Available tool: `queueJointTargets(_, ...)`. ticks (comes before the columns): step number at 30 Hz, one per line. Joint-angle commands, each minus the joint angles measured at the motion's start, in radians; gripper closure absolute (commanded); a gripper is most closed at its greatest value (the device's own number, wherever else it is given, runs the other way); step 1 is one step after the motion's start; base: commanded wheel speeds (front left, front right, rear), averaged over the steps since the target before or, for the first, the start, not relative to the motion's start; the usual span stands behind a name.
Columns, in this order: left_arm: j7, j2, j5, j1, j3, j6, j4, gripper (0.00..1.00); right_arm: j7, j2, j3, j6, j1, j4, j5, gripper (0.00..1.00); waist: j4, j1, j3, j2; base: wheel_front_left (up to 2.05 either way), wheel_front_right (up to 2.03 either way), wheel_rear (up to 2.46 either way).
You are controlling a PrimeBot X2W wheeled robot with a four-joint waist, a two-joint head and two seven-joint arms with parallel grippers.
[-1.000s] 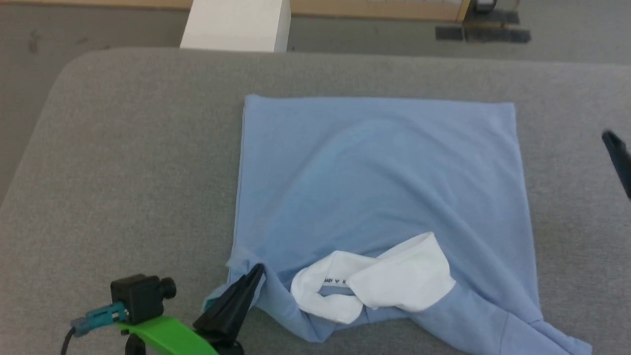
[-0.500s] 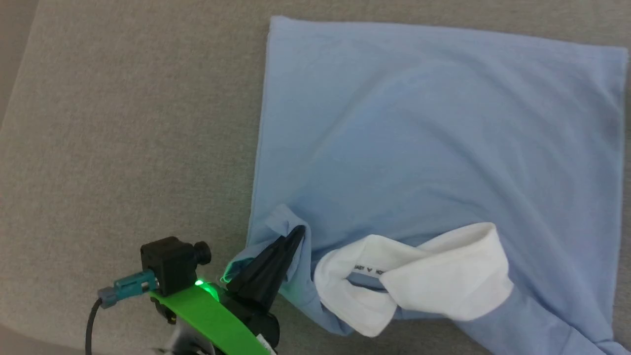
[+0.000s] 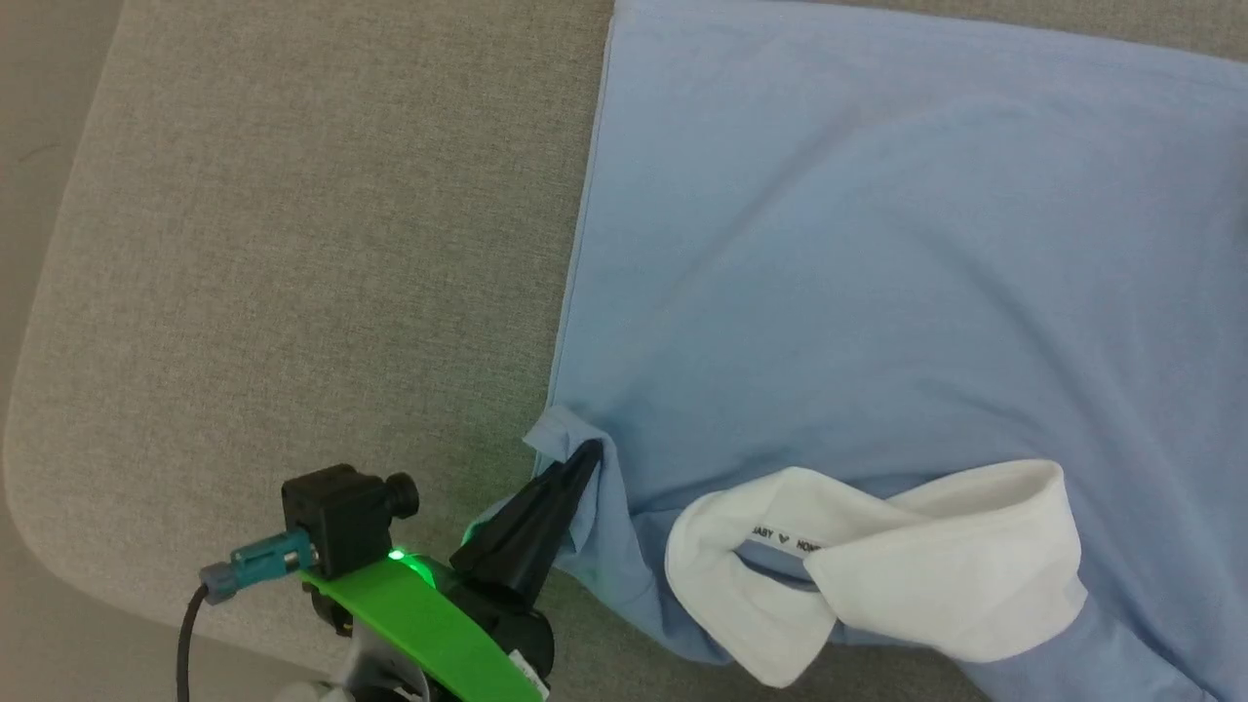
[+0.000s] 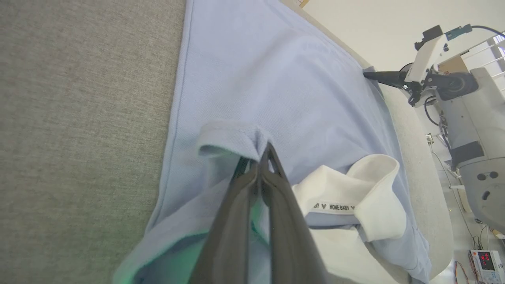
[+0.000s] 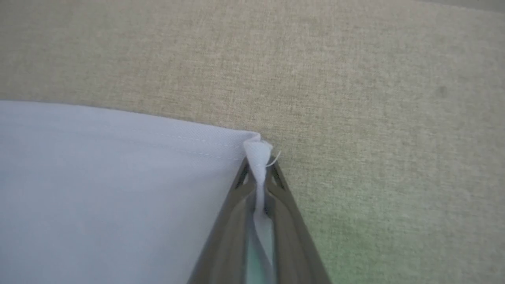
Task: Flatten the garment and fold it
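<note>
1. At the lower left of the head view, a green bracket (image 3: 419, 624) and a small black camera (image 3: 341, 507) are seen on the left wrist.
2. Just above and to the right of them, the left gripper (image 3: 588, 453) is clenched on a bunched fold of the light blue shirt (image 3: 877, 244), at the shirt's lower left corner in that view.
3. In the left wrist view, the same fold is seen pinched between the tips of the left gripper (image 4: 267, 149), with the fingers pressed together.
4. To the right of that grip, the white collar (image 3: 877, 565) lies twisted and turned outward, with a strip of small printed lettering along its inner band.
5. Beyond the collar, the body of the shirt (image 4: 276, 79) is spread over the grey padded surface (image 3: 292, 244), with shallow creases running toward the pinched fold.
6. At the upper right of the left wrist view, the right gripper (image 4: 367, 73) is seen at the shirt's far edge.
7. In the right wrist view, the right gripper (image 5: 259, 161) is clamped on a corner of the shirt (image 5: 98, 177), beside stitched hem lines, and a small peak of cloth sticks up between the tips.
</note>
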Motion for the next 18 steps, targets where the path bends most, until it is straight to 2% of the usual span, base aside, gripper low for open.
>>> queueJointTargets(1, -0.006, -0.004, -0.002, -0.020, 0.004, -0.003, 0.002, 1.00, -0.004, 0.018, 0.008, -0.002, 0.017, 0.022, -0.004, 1.00, -0.015, -0.0001, -0.013, 0.0000, 0.00, 0.00, 0.00)
queueJointTargets(10, -0.022, 0.015, 0.020, -0.018, 0.027, 0.011, 0.037, 1.00, -0.138, 0.018, 0.057, -0.002, 0.085, -0.016, 0.100, 1.00, -0.097, -0.0001, -0.166, 0.0000, 0.00, 0.00, 0.00)
queueJointTargets(18, -0.013, 0.051, 0.034, 0.042, 0.039, 0.052, 0.078, 1.00, -0.151, -0.033, 0.064, -0.002, 0.325, -0.098, 0.219, 1.00, -0.189, -0.0001, -0.355, 0.0000, 0.00, 0.00, 0.00)
